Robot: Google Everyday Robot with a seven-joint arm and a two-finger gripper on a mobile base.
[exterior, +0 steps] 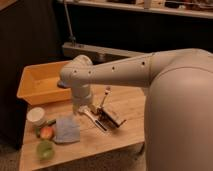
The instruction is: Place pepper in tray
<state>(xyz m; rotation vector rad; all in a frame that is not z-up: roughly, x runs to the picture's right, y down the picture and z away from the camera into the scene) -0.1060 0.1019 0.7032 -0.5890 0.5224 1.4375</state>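
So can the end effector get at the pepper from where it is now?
Probably yes. The end effector hangs open over the middle of the table, and the pepper lies uncovered between the white bowl and the blue cloth. The bowl and the red-orange fruit crowd it, so it looks tight.

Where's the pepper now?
Camera view, left: the pepper lies on the table between the white bowl and the blue cloth; the gripper hangs right of the cloth.

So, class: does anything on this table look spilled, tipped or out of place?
Nothing stands out. The pepper lies beside the bowl, outside the tray; the open hand is well above the middle of the table.
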